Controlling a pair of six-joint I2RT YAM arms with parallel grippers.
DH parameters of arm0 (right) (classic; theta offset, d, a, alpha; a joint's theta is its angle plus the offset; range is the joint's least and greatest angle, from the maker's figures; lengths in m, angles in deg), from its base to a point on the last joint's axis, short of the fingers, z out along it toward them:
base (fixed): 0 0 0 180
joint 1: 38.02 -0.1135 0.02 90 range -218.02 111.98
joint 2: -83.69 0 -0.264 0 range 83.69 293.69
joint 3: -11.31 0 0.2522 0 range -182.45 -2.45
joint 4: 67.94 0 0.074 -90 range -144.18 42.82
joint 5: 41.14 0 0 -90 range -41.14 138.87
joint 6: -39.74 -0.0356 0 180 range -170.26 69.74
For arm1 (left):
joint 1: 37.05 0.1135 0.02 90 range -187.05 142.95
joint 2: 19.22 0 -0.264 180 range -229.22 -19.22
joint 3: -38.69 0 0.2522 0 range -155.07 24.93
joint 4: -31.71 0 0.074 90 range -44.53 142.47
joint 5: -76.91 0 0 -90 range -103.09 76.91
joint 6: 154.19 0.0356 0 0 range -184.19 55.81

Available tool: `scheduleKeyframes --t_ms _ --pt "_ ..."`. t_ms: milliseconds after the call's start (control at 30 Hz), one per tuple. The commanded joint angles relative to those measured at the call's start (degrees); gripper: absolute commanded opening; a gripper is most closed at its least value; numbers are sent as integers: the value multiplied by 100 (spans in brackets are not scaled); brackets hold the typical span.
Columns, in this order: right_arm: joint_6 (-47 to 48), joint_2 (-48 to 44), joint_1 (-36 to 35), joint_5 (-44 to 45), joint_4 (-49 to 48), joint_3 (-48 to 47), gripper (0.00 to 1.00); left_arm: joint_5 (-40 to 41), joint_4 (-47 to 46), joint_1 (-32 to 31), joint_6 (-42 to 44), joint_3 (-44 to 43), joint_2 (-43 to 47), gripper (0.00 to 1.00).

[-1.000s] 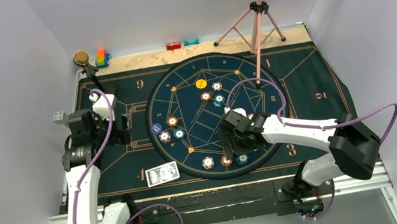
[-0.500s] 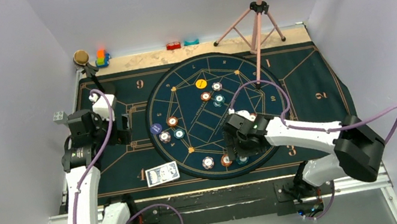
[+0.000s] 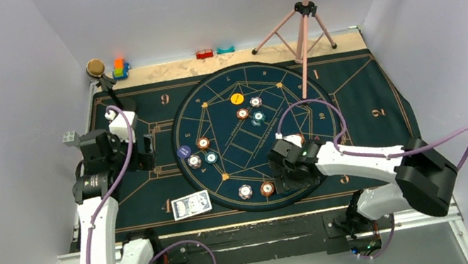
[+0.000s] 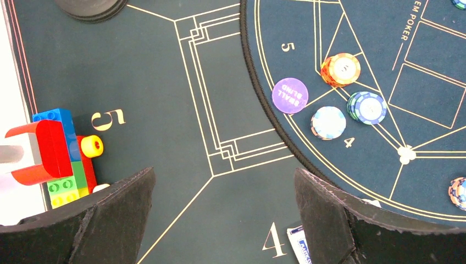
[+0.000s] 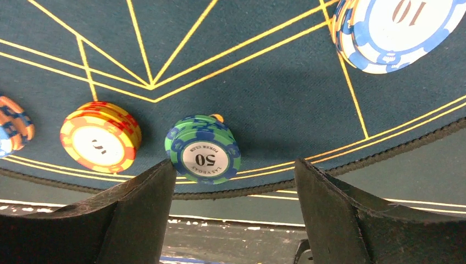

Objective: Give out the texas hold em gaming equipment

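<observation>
Right now the green chip stack (image 5: 202,148) sits by the near edge of the table (image 3: 163,70), just ahead of the right gripper (image 5: 233,176). It lies between the spread fingers, closer to one. The left gripper (image 4: 222,192), also spread, hovers well apart.

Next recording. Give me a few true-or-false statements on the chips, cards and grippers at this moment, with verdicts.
1. The right gripper is open and holds nothing. True.
2. The green chip stack in front of it is marked 10. False: it reads 50.
3. The purple chip reads SMALL BLIND. True.
4. The card deck lies on the round mat. False: it lies just outside its rim.
5. The left gripper is shut on the toy blocks. False: it is open and empty.
</observation>
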Motion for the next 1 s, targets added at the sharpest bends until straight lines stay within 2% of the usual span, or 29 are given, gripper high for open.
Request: scheduleKeyframes --t_ms 0,767,867,967 --pt "-105 79 -41 118 -203 123 79 -104 -173 44 52 22 78 100" --pt "78 592 -164 188 -343 -188 57 -68 -174 39 43 27 79 100" --pt "62 479 -176 218 -312 -145 49 -72 -173 41 39 25 73 100" --pt "17 462 -176 96 -360 -115 33 -68 -170 41 43 24 70 100"
